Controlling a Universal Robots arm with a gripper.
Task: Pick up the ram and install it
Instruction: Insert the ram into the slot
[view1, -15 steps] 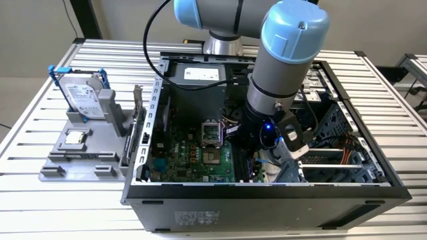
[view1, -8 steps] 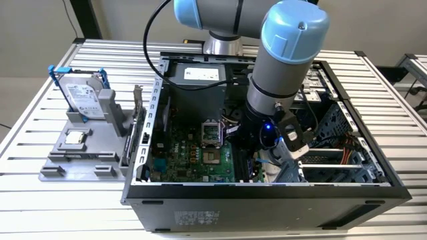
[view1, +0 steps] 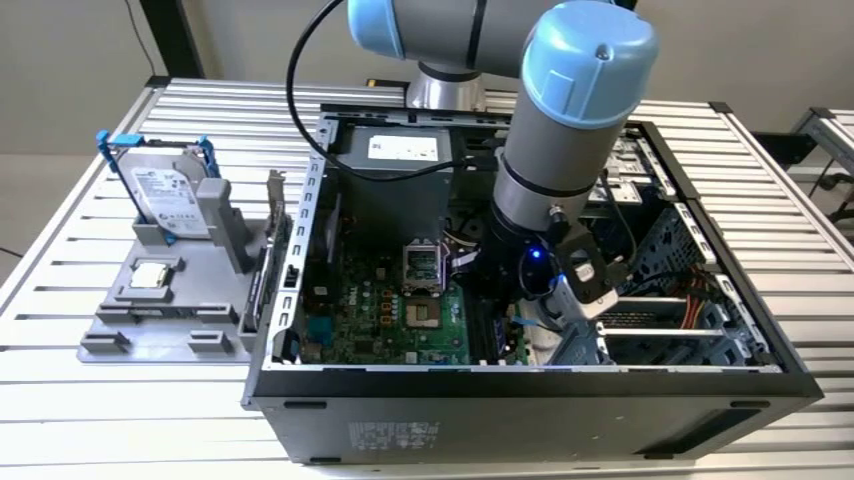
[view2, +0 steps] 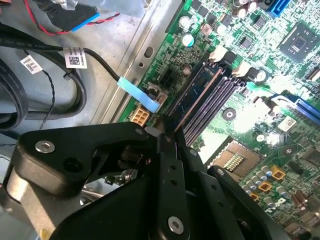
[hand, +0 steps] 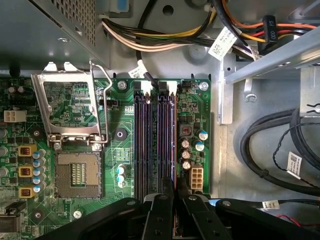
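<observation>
Clamped the ram (view2: 192, 97) between the two fingers of the hand (view2: 167, 132), deep inside the open computer case (view1: 534, 400) on the slatted table (view1: 107, 400). Held it near the middle, pads pressed on the flat faces, with the rest of the stick reaching out on both sides of the fingertips. Stood on edge over the outermost of the memory slots (hand: 150, 140), the one farthest from the processor socket (hand: 77, 172); could not tell whether fully seated or only resting in the slot's mouth.

Ran with its long axis parallel to the slots and to the motherboard (view1: 387, 310), faces upright to the board, contact edge turned down toward the slot, and appeared as a thin line in the first wrist view (hand: 173, 150).

Judged light and stiff, yet fragile: a thin board likely to flex or crack under sideways load, with chips and contacts best left untouched. Looked best gripped across the faces, with pressure kept straight down along its own plane.
</observation>
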